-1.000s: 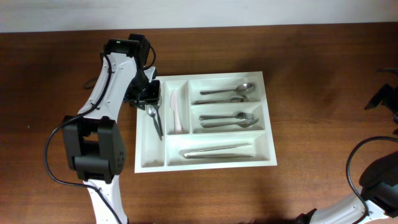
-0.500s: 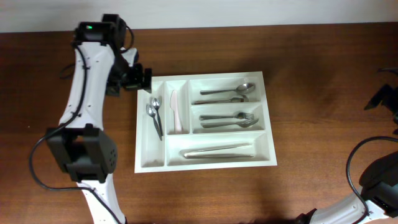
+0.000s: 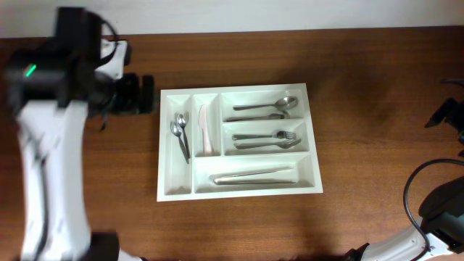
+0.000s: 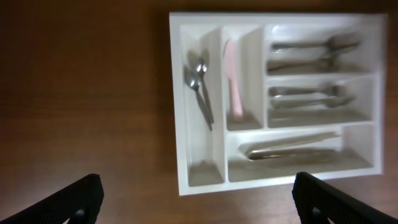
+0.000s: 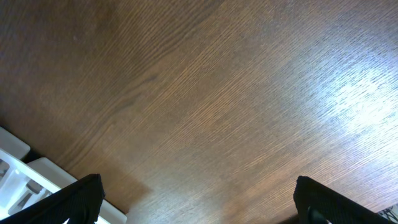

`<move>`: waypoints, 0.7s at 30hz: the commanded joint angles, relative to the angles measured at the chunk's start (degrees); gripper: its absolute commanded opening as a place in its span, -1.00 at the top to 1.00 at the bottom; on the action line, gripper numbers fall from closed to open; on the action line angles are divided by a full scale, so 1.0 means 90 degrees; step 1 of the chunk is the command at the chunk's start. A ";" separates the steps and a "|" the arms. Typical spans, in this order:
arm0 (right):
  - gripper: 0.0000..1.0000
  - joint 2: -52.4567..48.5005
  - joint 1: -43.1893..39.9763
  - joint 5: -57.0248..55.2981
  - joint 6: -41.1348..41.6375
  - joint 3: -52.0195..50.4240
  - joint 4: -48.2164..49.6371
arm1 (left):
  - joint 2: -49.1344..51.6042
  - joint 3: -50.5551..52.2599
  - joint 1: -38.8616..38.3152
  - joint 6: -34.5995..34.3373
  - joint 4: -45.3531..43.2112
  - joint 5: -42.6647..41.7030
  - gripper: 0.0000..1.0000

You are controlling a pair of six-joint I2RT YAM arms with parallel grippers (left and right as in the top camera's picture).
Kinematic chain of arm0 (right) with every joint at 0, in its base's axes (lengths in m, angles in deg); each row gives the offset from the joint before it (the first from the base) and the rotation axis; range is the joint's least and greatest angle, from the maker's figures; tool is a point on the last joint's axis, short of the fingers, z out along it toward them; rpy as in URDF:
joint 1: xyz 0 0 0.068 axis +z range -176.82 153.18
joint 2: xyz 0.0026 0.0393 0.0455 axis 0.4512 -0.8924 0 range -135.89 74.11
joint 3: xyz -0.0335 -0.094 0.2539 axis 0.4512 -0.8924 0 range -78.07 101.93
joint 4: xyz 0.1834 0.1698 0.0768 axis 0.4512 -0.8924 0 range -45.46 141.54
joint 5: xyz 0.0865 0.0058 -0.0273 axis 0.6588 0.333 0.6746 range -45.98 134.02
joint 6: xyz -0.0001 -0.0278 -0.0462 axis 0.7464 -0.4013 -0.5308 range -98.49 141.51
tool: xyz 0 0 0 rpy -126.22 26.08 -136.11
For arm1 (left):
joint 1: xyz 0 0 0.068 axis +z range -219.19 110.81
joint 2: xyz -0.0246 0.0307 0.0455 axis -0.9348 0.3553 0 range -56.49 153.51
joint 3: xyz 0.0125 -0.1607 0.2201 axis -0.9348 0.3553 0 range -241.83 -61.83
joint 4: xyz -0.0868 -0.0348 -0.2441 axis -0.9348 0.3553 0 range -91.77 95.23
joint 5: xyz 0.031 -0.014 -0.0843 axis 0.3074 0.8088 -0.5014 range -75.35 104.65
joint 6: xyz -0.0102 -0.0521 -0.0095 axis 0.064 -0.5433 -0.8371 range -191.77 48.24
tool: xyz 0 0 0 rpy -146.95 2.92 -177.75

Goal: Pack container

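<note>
The container [image 3: 175,177] is a white cutlery tray at mid-table. Its left narrow compartment holds two small spoons [image 3: 180,134], and the narrow one beside it holds a pale knife [image 3: 205,130]. The wide compartments hold spoons [image 3: 264,109], forks [image 3: 267,139] and a long steel piece [image 3: 254,176]. My left gripper [image 3: 145,95] hovers high, just left of the tray's far left corner, open and empty. In the left wrist view the container [image 4: 202,165] lies below the wide-apart left gripper [image 4: 199,202]. My right gripper [image 5: 199,202] is open over bare wood.
The right arm [image 3: 446,116] stays at the table's right edge, well away from the tray. A white corner [image 5: 18,165], apparently of the tray, shows at the lower left of the right wrist view. Brown wooden tabletop [image 3: 377,87] surrounds the tray.
My left gripper opened and left a second small spoon in the left narrow compartment, then rose and drew back to the left. The right arm has not moved.
</note>
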 commanded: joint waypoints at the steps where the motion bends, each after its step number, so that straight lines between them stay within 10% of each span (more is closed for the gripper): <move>1: -0.98 -0.0034 0.0034 0.0036 -0.0046 -0.0017 0.0015 | -0.0937 -0.0012 0.0002 0.0024 0.0029 0.0029 -0.99; 13: -0.98 -0.0034 0.0034 0.0036 -0.0046 -0.0017 0.0015 | -0.4636 0.2497 0.0002 -0.0525 -0.0202 -0.0199 -0.99; 21: -0.98 -0.0034 0.0034 0.0036 -0.0046 -0.0017 0.0015 | -0.7232 0.5812 0.0002 -0.1248 -0.2642 -0.1171 -0.99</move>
